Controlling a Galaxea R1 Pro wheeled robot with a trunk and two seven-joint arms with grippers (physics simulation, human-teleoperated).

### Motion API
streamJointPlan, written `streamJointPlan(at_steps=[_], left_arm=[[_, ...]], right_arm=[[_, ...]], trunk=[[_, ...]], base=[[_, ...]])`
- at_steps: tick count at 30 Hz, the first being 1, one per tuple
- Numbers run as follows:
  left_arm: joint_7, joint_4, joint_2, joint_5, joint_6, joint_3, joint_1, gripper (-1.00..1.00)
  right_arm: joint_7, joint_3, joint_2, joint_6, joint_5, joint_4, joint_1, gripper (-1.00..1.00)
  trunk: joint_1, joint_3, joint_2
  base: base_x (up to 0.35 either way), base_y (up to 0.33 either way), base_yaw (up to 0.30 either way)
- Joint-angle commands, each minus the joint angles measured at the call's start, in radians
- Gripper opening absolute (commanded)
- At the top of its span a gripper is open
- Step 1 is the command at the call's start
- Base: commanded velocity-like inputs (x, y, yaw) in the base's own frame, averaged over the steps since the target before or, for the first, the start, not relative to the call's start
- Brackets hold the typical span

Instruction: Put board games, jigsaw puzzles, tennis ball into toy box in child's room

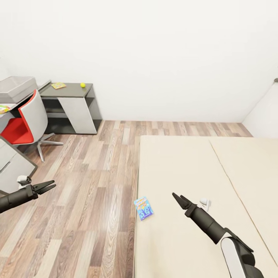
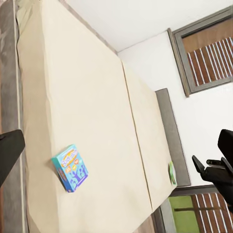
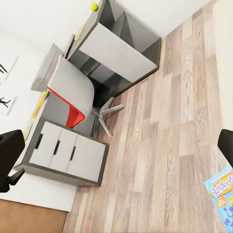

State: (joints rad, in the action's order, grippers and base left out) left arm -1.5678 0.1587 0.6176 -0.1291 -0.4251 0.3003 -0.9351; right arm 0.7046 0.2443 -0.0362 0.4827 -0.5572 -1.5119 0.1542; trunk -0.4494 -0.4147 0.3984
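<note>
A small blue board game (image 1: 143,207) lies flat near the left edge of the cream bed (image 1: 185,166); it also shows in the wrist views (image 2: 71,168) (image 3: 222,194). My right gripper (image 1: 176,197) hovers open over the mattress, a short way right of that box. Out over the wood floor, my left gripper (image 1: 54,186) is open and empty. Far back left, the grey toy box (image 1: 11,92) stands on the table (image 1: 69,92). A tennis ball (image 1: 82,85) and a flat colourful square (image 1: 58,85) lie on the table's dark end.
A red and white swivel chair (image 1: 27,123) stands at the table, with a white drawer unit (image 1: 11,162) in front of it on the left. Wood floor (image 1: 96,173) runs between bed and table. A small green flat thing (image 2: 172,172) lies at the bed's far edge.
</note>
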Motion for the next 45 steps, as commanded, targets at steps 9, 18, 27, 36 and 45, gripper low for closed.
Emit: streamJointPlan(at_steps=[9, 18, 27, 36, 45], left_arm=[[-0.003, -0.001, 0.001, -0.007, -0.011, -0.008, -0.001, 1.00], [-0.003, -0.001, 0.001, -0.007, -0.011, -0.009, -0.001, 1.00], [-0.003, -0.001, 0.001, -0.007, -0.012, -0.009, -0.001, 1.00], [-0.003, -0.001, 0.001, -0.007, -0.012, -0.010, -0.001, 1.00], [-0.003, -0.001, 0.001, -0.007, -0.012, -0.010, -0.001, 1.00]], right_arm=[[-0.008, -0.005, -0.001, -0.002, -0.006, 0.001, 0.001, 1.00], [-0.008, -0.006, -0.002, -0.003, -0.006, 0.001, 0.001, 1.00], [-0.010, -0.006, -0.001, -0.003, -0.006, 0.001, 0.001, 1.00], [-0.015, -0.005, -0.001, -0.003, -0.006, 0.001, 0.001, 1.00], [-0.016, -0.005, 0.000, -0.004, -0.006, 0.002, 0.001, 1.00]], trunk=[[-0.001, 0.013, 0.002], [-0.001, 0.028, 0.002], [-0.001, 0.043, 0.002], [-0.001, 0.058, 0.002], [-0.001, 0.073, 0.002]], base=[[0.000, 0.000, 0.000], [0.000, 0.000, 0.000], [0.000, 0.000, 0.000], [0.000, 0.000, 0.000], [0.000, 0.000, 0.000]])
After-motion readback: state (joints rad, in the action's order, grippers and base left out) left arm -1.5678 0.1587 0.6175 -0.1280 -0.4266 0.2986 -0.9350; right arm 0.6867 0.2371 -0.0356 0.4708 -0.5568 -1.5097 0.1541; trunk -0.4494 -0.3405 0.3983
